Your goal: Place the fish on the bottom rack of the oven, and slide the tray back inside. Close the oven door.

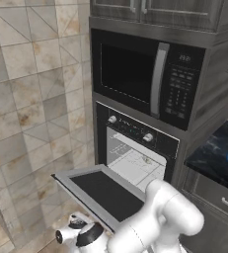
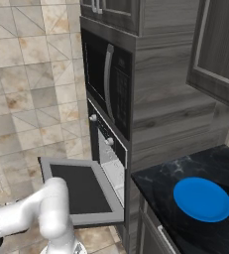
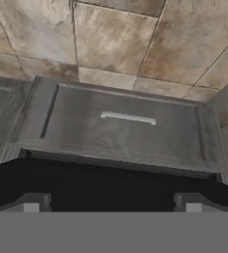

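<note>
our gripper (image 3: pixel 113 203) hangs low beneath the lowered oven door (image 1: pixel 103 191), its two fingertips (image 3: pixel 32 202) spread wide apart with nothing between them, facing a grey drawer (image 3: pixel 128 128) with a silver pull. beyond the door we see the fish (image 1: pixel 147 160) lying on the rack (image 1: pixel 130 165) inside the oven (image 1: pixel 135 148), and farther right a blue plate (image 2: pixel 202 198) on the dark counter (image 2: pixel 160 188).

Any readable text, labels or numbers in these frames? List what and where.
None can be read.
Microwave keypad: rows of pale marks and a small display above them, too blurred to read.
Oven control strip between its two knobs: tiny light marks, illegible.
Blue plate: no markings.
</note>
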